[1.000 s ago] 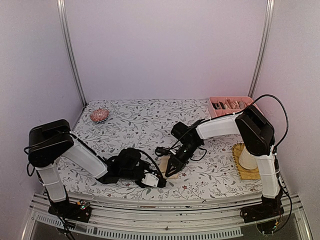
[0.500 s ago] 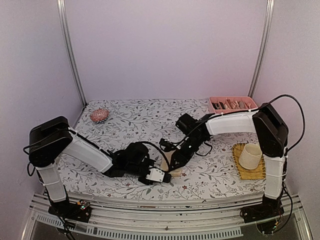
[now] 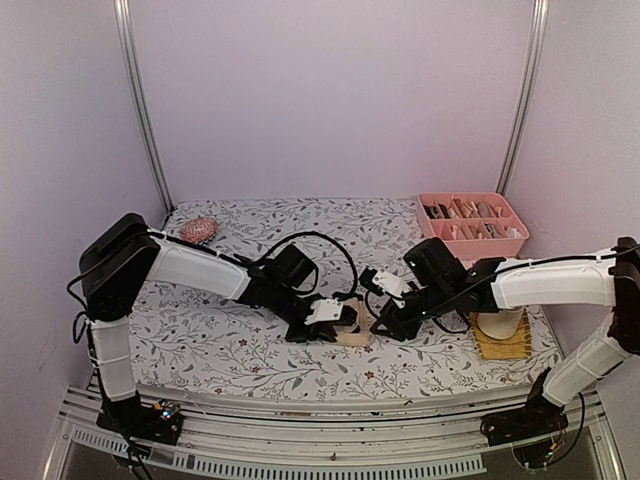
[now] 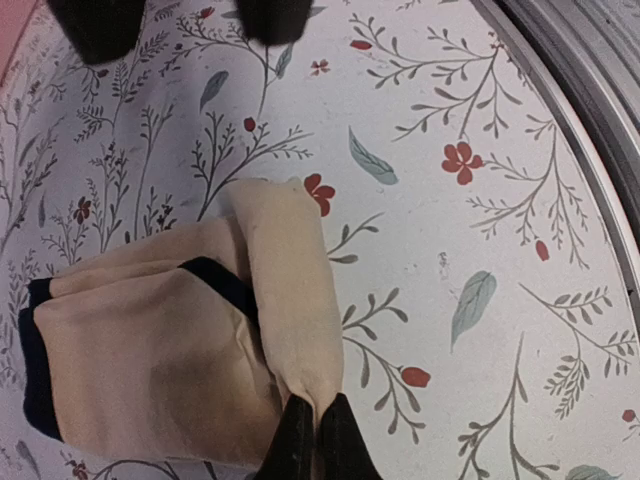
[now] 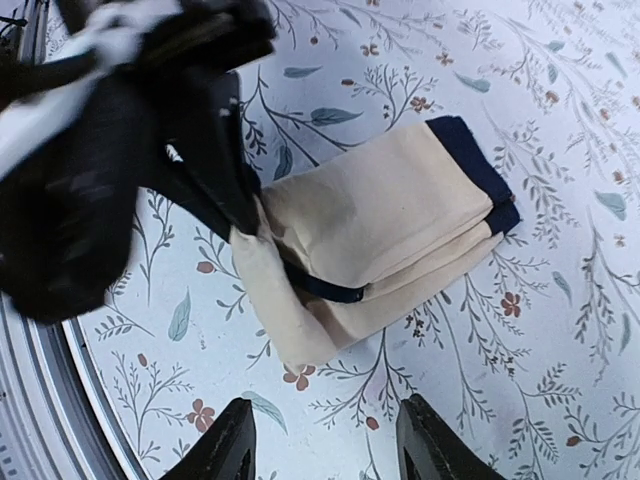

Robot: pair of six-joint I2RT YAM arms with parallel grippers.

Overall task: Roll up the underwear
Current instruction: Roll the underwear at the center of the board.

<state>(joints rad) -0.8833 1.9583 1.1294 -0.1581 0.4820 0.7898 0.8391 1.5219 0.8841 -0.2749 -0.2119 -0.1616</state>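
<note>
The beige underwear with black edging [image 3: 352,334] lies folded on the floral table, near the front middle. It shows in the left wrist view [image 4: 170,340] and the right wrist view [image 5: 385,235]. My left gripper [image 4: 313,432] is shut on a folded corner of the beige underwear; it shows in the top view [image 3: 340,322] on the cloth's left side. My right gripper [image 5: 325,440] is open and empty, just right of the cloth and a little above the table; it shows in the top view [image 3: 388,325]. The navy striped underwear is out of view.
A reddish-pink hairbrush [image 3: 198,231] lies at the back left. A pink divided tray [image 3: 471,214] stands at the back right. A cream cup [image 3: 497,323] sits on a yellow mat [image 3: 503,345] at the right. The table's metal front rail [image 4: 585,90] runs close by.
My left gripper moved right and up onto the beige underwear and pinched its corner. My right arm swung out to the right and up, its gripper off the cloth and open.
</note>
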